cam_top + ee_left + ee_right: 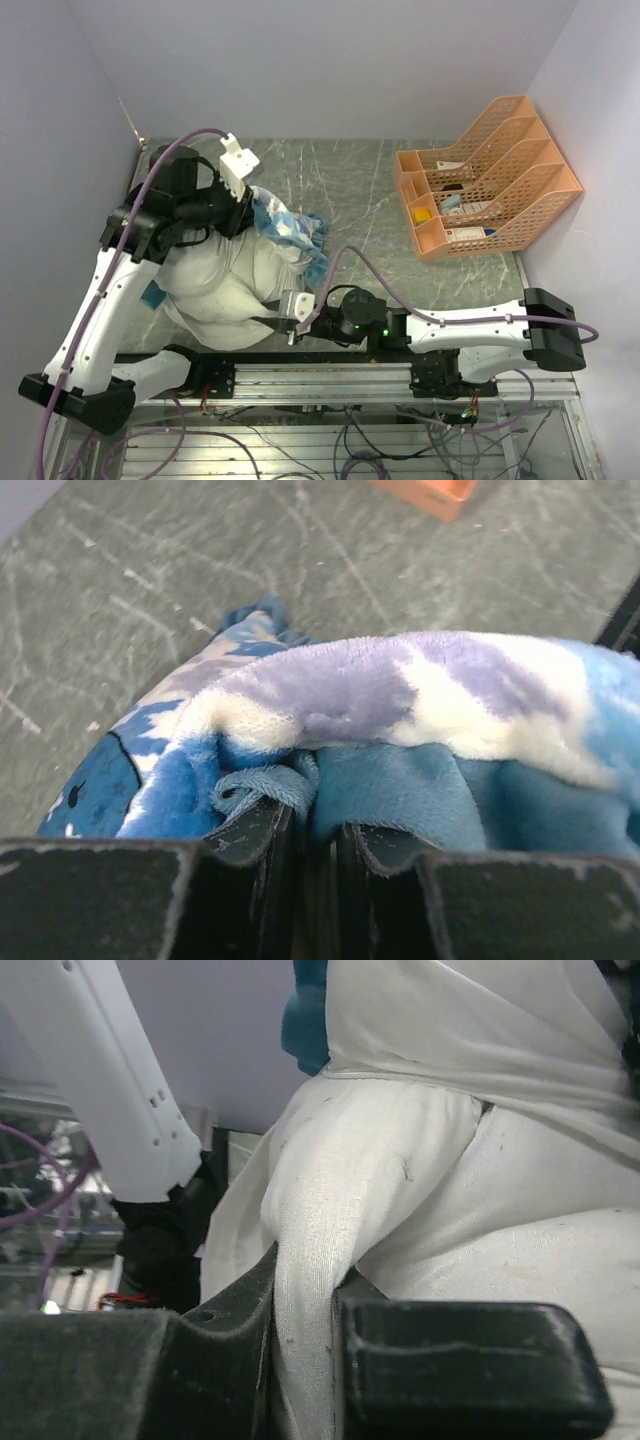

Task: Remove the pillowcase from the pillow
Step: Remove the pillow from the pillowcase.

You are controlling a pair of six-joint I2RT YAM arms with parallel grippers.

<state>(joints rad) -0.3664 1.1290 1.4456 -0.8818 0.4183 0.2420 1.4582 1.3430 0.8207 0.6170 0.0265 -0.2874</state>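
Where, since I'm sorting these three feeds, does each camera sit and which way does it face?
Top external: above and behind the bases, looking down on the table; left arm, right arm, pillow and pillowcase show.
Left wrist: on the left arm, looking along the left gripper at the pillowcase.
Right wrist: on the right arm, looking past the right gripper, shut on the pillow, toward the left arm.
Shared: top external and left wrist both show the pillowcase.

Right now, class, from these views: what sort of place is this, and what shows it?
Probably a robotics lab test cell, not a home: plain walls boxing in a marbled table, a metal rail along its near edge with loose cables below, and an orange file rack.
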